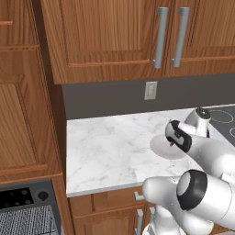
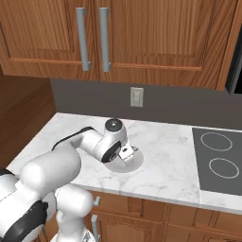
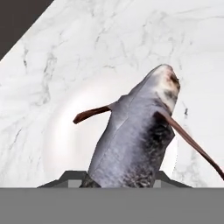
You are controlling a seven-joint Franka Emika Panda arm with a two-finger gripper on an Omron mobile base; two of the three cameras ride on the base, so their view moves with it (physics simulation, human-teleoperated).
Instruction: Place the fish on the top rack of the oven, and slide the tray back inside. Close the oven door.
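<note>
My fingers (image 3: 70, 177) are clamped on the fish (image 3: 135, 135), which sits between them and points away from me, so I can carry it. Just beyond the fish lies the white plate (image 3: 65, 140) on the marble counter (image 1: 110, 147). The oven (image 1: 27, 211), its destination, sits well off from the fish.

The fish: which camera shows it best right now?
The hand view: the fish fills the centre, grey body and thin brown fins clear, above the white plate. In both base views the arm's wrist hides it; the plate's rim shows on the marble counter.
</note>
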